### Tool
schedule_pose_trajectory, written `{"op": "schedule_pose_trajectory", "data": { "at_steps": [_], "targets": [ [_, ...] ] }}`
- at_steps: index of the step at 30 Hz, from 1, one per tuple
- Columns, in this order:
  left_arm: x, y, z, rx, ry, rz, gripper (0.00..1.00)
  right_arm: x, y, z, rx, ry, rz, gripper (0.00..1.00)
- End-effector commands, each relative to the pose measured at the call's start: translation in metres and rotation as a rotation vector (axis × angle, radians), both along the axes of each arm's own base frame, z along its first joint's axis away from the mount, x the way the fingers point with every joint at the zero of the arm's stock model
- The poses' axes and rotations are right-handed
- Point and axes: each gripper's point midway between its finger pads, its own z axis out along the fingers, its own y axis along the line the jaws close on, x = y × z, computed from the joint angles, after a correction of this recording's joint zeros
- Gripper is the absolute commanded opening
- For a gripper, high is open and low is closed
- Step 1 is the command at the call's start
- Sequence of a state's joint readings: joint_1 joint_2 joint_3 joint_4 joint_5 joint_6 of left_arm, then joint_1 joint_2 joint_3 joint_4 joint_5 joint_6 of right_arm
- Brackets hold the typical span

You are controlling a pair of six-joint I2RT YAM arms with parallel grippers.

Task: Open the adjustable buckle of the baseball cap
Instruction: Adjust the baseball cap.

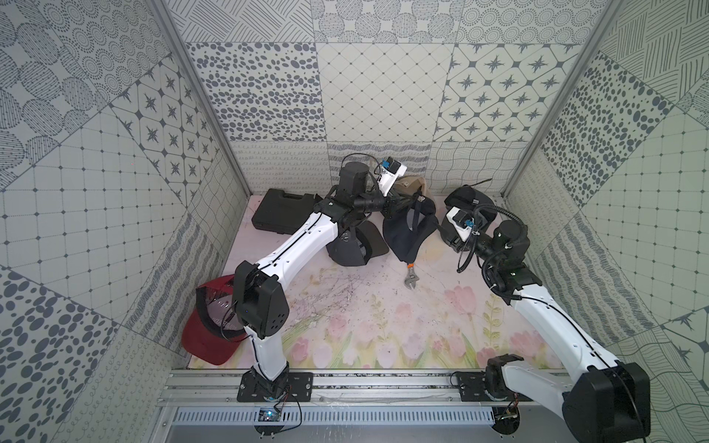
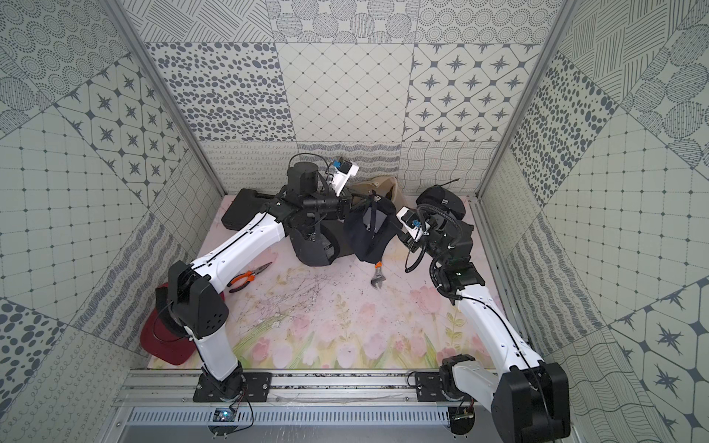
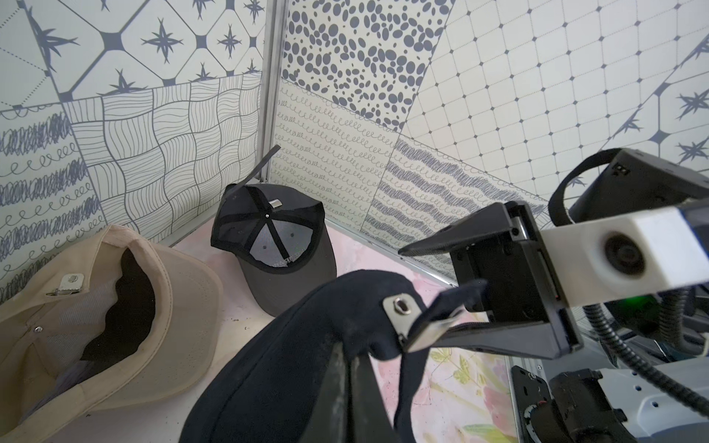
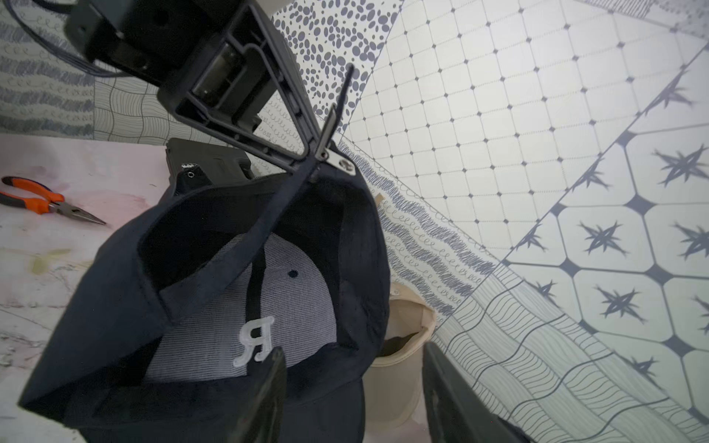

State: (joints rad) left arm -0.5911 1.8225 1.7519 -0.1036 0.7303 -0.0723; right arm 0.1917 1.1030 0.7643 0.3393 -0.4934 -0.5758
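Observation:
The navy baseball cap (image 1: 406, 234) (image 2: 368, 234) hangs off the mat at the back, open side toward the right arm. My left gripper (image 3: 351, 356) (image 1: 399, 201) is shut on its rear band just beside the silver buckle (image 3: 401, 307) (image 4: 339, 161). The buckle's metal flap (image 3: 433, 333) stands out from its plate, with the strap (image 4: 268, 214) running through it. My right gripper (image 4: 355, 368) (image 2: 399, 230) is open. In the left wrist view its fingers (image 3: 441, 237) stand either side of the buckle, the lower one under the flap.
A beige cap (image 3: 96, 314) and a black cap (image 3: 276, 245) lie by the back wall. Another dark cap (image 1: 353, 245) and a black case (image 1: 284, 211) sit under the left arm. A red cap (image 1: 211, 330), a wrench (image 1: 410, 278) and pliers (image 2: 249, 276) lie on the mat.

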Motion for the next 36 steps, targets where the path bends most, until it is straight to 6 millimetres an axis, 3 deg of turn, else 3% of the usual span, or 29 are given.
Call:
{"op": "schedule_pose_trajectory", "data": {
  "at_steps": [1,15,21,36],
  "targets": [
    [-0.023,0.000,0.001,0.031,-0.081,-0.115,0.00,-0.010,0.000,0.035,-0.081,-0.282,-0.019,0.58],
    [-0.036,0.000,-0.010,0.044,-0.066,-0.189,0.00,-0.018,0.038,0.044,-0.210,-0.406,0.067,0.54],
    [-0.039,0.000,-0.011,0.044,-0.065,-0.205,0.00,-0.013,0.051,0.043,-0.263,-0.407,0.081,0.43],
    [-0.038,0.001,-0.008,0.050,-0.086,-0.201,0.00,-0.015,0.042,0.030,-0.318,-0.375,0.033,0.39]
  ]
}}
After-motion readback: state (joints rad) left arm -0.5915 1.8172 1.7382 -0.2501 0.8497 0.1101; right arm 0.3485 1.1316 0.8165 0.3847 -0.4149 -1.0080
